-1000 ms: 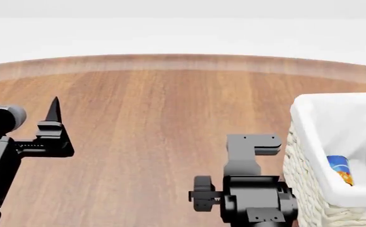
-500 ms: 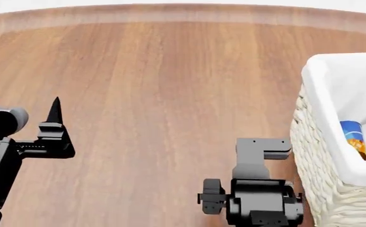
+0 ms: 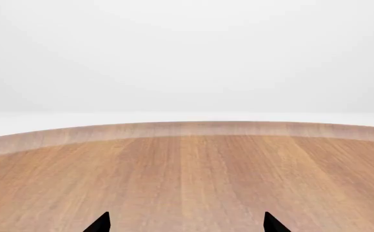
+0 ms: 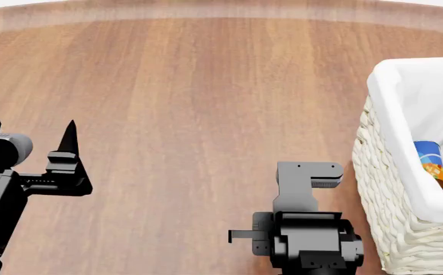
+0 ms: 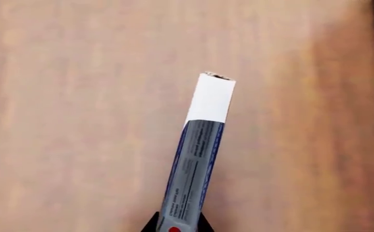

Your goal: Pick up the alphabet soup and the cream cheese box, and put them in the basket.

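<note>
Big brown wooden table (image 4: 191, 103). Cream-white woven basket with white cloth (image 4: 386, 189) at right; blue soup can (image 4: 429, 160) inside. Left gripper (image 4: 31, 129) open, empty. Right gripper (image 5: 177, 223) pinches thin white-and-blue cream cheese box (image 5: 200, 150) above table, near basket.

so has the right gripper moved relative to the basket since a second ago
No clear shift: the right gripper sits just left of the basket as before; the head view itself tilted down.

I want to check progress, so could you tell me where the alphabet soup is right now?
In the head view the alphabet soup lies inside the basket at the right edge, against its near liner wall, just right of the right arm.
</note>
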Controlling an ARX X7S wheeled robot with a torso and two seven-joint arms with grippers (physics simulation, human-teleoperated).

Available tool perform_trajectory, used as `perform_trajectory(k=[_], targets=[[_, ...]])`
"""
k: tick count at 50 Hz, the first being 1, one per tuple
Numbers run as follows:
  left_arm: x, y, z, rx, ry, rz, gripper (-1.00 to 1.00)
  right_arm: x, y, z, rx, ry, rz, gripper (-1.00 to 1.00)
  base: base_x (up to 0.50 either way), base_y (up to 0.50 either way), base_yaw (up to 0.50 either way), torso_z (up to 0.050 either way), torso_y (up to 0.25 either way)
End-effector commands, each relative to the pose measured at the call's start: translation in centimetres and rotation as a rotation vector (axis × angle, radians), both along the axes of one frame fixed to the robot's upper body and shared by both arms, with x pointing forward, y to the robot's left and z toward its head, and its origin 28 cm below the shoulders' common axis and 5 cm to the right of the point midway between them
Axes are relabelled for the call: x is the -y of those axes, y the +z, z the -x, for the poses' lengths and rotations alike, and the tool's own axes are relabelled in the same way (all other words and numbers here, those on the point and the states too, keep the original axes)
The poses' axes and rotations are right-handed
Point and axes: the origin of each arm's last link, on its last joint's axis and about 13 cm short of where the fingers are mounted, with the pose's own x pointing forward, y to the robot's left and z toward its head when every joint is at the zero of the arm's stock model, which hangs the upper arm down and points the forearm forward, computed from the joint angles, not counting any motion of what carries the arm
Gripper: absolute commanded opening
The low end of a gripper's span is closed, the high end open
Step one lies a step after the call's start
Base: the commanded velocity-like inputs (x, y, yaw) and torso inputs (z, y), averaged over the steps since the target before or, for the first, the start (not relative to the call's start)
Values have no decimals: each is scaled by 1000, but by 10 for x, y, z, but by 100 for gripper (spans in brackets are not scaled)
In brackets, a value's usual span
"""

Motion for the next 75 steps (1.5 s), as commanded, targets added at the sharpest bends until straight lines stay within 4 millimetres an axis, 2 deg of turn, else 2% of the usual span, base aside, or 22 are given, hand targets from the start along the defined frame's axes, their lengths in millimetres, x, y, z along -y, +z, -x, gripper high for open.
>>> perform_trajectory(k=[1,5,17,29,43,47,50,54,62,65,75], targets=[[-1,-1,1,0,-1,6,100,4,0,-2,33,-9,91,-100,0,0,0,0,0],[-1,0,1,4,0,3,100,5,11,-11,135,-20,170,-100,0,0,0,0,0],[-2,3,1,-19,-3,13,100,3,32,-20,190,-19,175,-100,0,0,0,0,0],[-3,2,1,-21,-2,9,100,-2,45,-27,267,79,134,-100,-1,0,0,0,244],[-2,1,1,-17,-1,6,100,2,61,-25,311,68,137,-100,-1,0,0,0,250],[-3,1,1,-12,1,6,100,4,74,-24,345,59,126,-100,0,0,0,0,59],[-3,0,1,-10,3,3,100,13,101,-20,401,25,114,-100,0,0,0,0,0],[-4,1,0,-8,6,4,100,27,122,-16,424,-43,131,-100,0,0,0,0,0],[-3,1,1,-6,7,2,100,60,142,-7,460,-203,145,-100,0,0,0,0,0],[-3,2,1,-5,6,3,100,69,145,-4,466,-253,145,-100,0,0,0,0,0],[-3,-2,0,-10,6,-2,100,101,134,1,446,-392,134,-100,0,0,0,0,0]])
